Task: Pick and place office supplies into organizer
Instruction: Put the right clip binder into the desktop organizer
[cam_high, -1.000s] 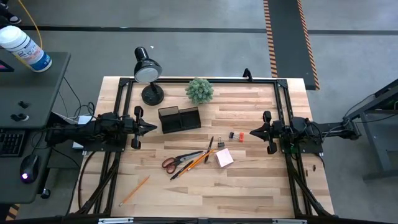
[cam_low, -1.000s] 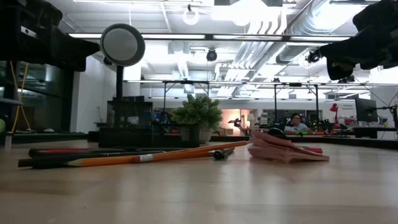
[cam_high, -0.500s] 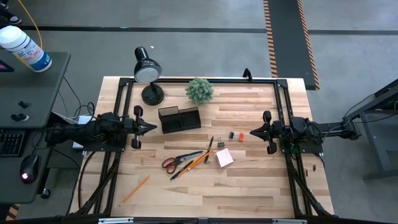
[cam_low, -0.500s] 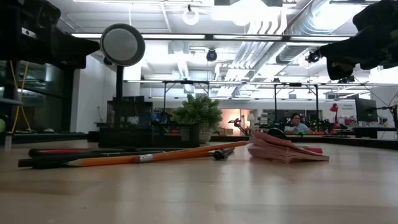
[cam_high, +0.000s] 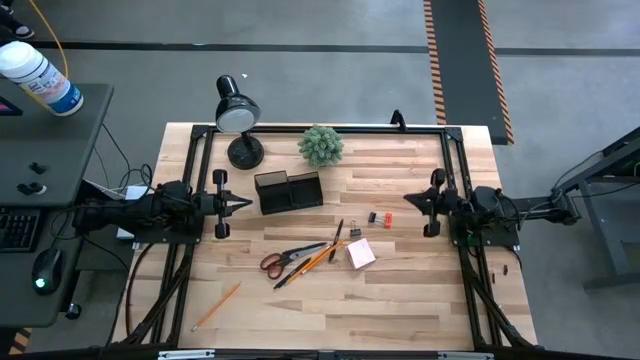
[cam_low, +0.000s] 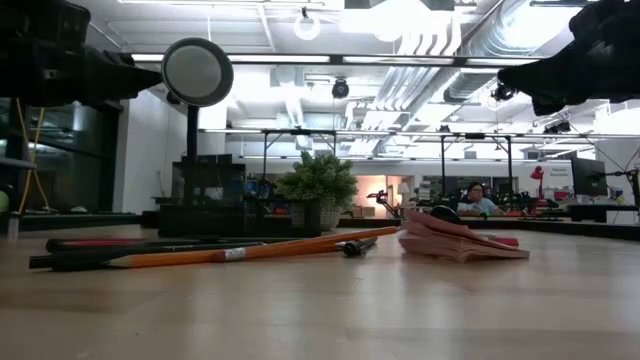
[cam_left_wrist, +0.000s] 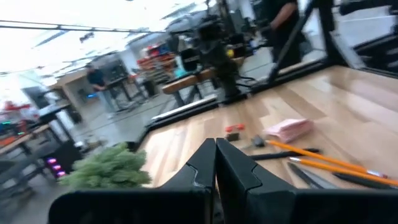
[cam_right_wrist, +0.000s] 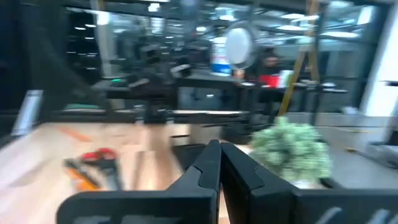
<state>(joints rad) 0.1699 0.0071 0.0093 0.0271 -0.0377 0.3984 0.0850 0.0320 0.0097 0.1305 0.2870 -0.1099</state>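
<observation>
On the wooden table (cam_high: 400, 290), the black organizer (cam_high: 289, 191) sits above centre of the high view, a rigid tray that needs no moving. Below it, around the centre of the frame, the supplies lie loose and none is in it yet.

The red-handled scissors (cam_high: 285, 260) are the largest item: stiff metal, probably the heaviest, and best pinched across the blades near the pivot, not at the slippery handle loops. The pale pink notepad (cam_high: 360, 252), just right of them, looks soft and fanned at its edges in the low view; a grip across one edge should hold it, though the sheets may flex.

The pencils (cam_high: 320, 257) beside the scissors and the lone pencil (cam_high: 217, 306) at lower left are light, thin and apt to roll, so mid-shaft suits. The black pen (cam_high: 337, 238) is similar. The tiny red and black pieces (cam_high: 378, 217) need a precise nip.

The left hand (cam_high: 243, 204) at centre left and the right hand (cam_high: 408, 201) at centre right both hover with fingers pressed together, empty.
</observation>
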